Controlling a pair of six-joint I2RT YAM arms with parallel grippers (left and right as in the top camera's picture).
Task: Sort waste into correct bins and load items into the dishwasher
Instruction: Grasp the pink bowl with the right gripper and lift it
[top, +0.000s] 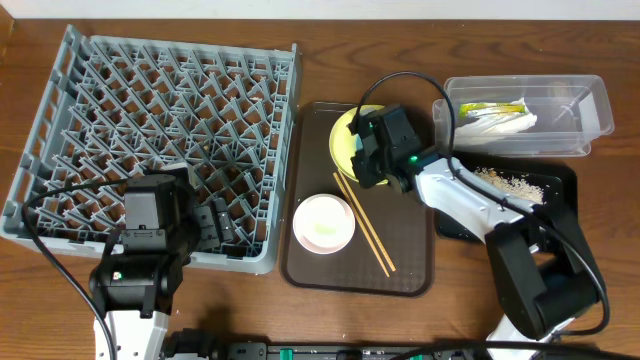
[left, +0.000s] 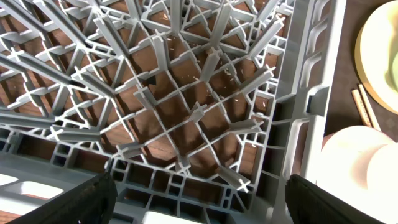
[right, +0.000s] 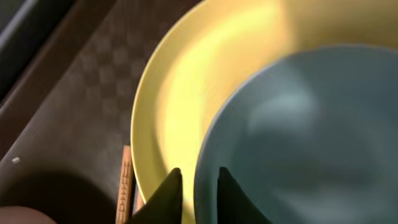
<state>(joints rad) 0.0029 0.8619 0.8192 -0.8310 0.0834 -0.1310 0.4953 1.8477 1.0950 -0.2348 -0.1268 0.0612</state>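
Note:
My right gripper (right: 199, 186) hangs over the pale yellow plate (right: 186, 93) on the brown tray. Its jaws are a little apart, one finger outside and one inside the rim of the light blue bowl (right: 298, 137), which sits on the plate. In the overhead view this gripper (top: 365, 165) hides the bowl. The white bowl (top: 323, 222) and the chopsticks (top: 362, 225) lie on the tray. My left gripper (left: 199, 199) stands wide open and empty over the near right corner of the grey dishwasher rack (top: 150, 120). The clear bin (top: 590, 100) holds the wrapper (top: 490, 108) and white paper (top: 500, 122). Food scraps (top: 510, 183) lie in the black bin (top: 560, 180).
The dark brown serving tray (top: 400, 270) lies between the rack and the two bins. The rack's upright pegs (left: 199, 112) rise just under my left fingers. A black cable (top: 400, 80) loops above the right arm.

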